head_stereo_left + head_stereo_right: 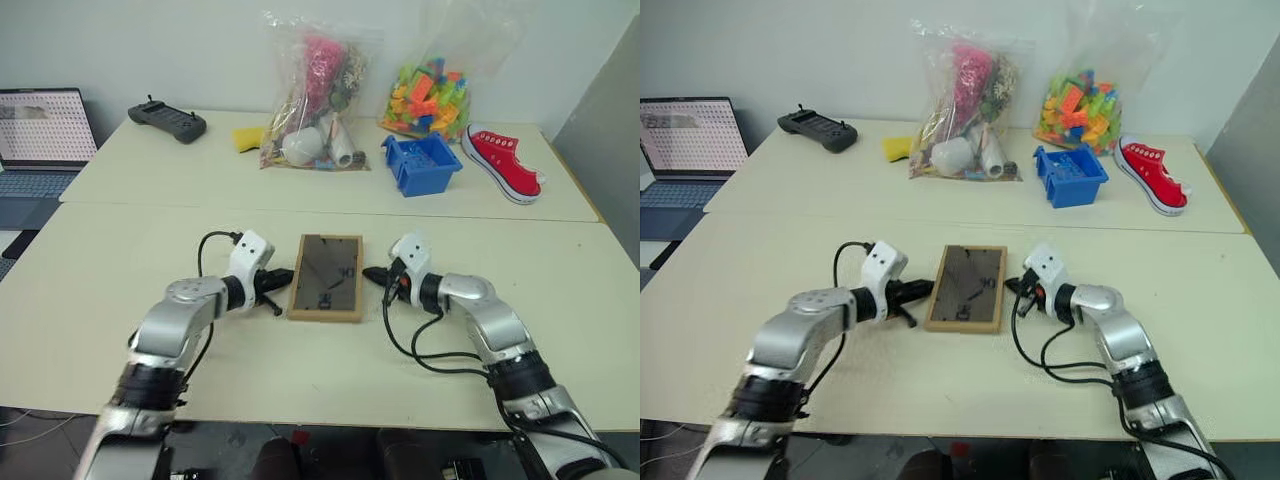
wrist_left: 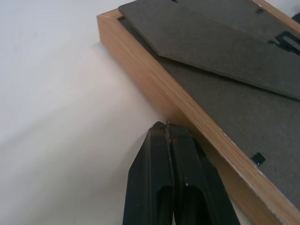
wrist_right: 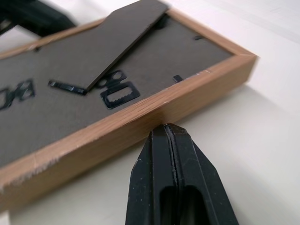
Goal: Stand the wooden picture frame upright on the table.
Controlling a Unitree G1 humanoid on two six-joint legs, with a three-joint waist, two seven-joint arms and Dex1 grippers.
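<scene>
The wooden picture frame lies flat on the near section of the table, between my two grippers. In the wrist views its brown back faces up, with the dark stand folded against it. My left gripper is shut with nothing in it. Its joined fingertips sit against the frame's left wooden side. My right gripper is also shut and holds nothing, with its tips up against the frame's right side.
On the far table section stand a blue plastic bin, a red shoe, a bag of toys, a bag of coloured blocks and a black controller. A laptop sits at far left.
</scene>
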